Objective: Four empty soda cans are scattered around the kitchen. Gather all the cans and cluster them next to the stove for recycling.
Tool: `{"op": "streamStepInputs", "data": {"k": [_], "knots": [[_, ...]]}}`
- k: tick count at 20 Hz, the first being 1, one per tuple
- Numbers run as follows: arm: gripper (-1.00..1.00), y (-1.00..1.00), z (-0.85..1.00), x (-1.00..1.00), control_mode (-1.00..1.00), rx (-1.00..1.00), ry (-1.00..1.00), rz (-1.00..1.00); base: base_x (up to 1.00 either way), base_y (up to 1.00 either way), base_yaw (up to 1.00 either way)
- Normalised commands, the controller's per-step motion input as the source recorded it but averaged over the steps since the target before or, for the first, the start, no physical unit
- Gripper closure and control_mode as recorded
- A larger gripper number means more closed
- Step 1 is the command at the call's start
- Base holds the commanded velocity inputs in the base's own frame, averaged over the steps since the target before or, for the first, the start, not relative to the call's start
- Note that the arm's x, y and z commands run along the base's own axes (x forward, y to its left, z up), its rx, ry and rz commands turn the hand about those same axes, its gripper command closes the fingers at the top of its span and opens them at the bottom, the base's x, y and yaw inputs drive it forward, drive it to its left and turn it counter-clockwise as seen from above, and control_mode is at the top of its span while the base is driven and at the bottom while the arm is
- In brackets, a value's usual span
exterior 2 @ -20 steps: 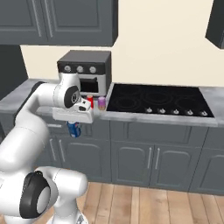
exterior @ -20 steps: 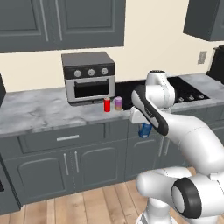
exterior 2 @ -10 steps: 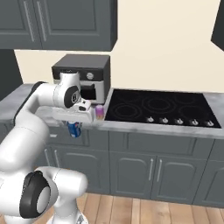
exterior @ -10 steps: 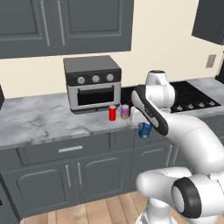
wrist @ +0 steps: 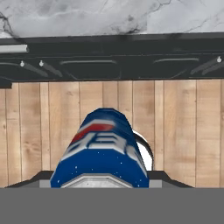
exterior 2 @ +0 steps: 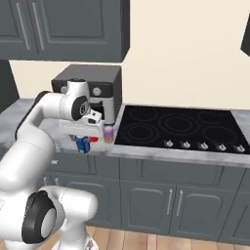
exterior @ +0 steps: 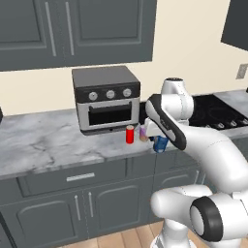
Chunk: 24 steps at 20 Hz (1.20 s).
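Your arm hides part of the blue can (exterior: 160,144) and part of the pink can (exterior: 143,134). The stove (exterior: 220,112) is cut off by the picture's right edge in your left base view.

You get flat, even rendered light, no glare. Soft shadow under toaster oven (exterior: 106,104), frame centre. Hand view: can (wrist: 101,151) coarse, pixelated at bottom centre.
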Motion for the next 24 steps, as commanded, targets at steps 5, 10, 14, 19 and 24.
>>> {"op": "streamStepInputs", "data": {"k": [5, 10, 14, 19, 24], "knots": [[1.0, 0.0, 0.0, 0.0, 1.0, 0.0, 0.0, 0.0, 0.4, 0.25, 0.0], [1.0, 0.0, 0.0, 0.0, 1.0, 0.0, 0.0, 0.0, 0.36, 0.21, 0.0], [1.0, 0.0, 0.0, 0.0, 1.0, 0.0, 0.0, 0.0, 0.31, 0.22, 0.0], [1.0, 0.0, 0.0, 0.0, 1.0, 0.0, 0.0, 0.0, 0.36, 0.23, 0.0], [1.0, 0.0, 0.0, 0.0, 1.0, 0.0, 0.0, 0.0, 0.38, 0.22, 0.0]]}}
